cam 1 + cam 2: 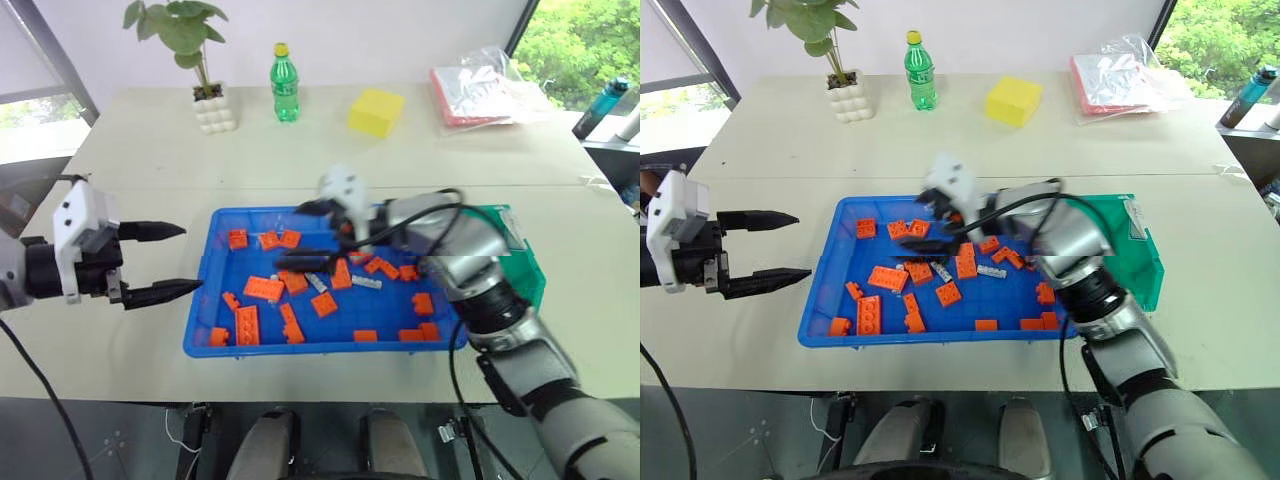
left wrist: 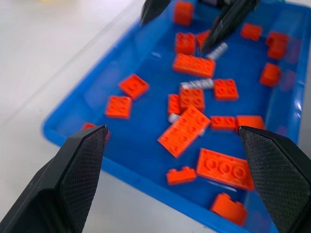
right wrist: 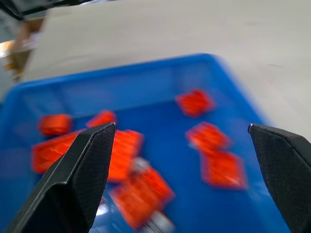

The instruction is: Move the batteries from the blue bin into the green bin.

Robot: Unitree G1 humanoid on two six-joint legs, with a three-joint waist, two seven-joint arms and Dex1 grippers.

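Note:
The blue bin [image 1: 300, 348] sits at the table's middle front, strewn with orange bricks [image 1: 263, 288]. Among the bricks lie silver batteries [image 1: 366, 282], another [image 1: 318, 283], and they show too in the left wrist view as battery [image 2: 197, 84] and battery [image 2: 218, 50]. The green bin [image 1: 528, 270] stands against the blue bin's right end, partly hidden by my right arm. My right gripper [image 1: 290, 236] hangs open over the blue bin's middle, pointing left, with nothing between its fingers. Just outside the bin's left rim, my left gripper [image 1: 192, 257] is open and empty.
At the back of the table stand a potted plant [image 1: 205, 95], a green bottle [image 1: 285, 85], a yellow block [image 1: 376, 111] and a pink packet in clear plastic [image 1: 478, 95]. A blue bottle [image 1: 600, 105] stands off the table's far right.

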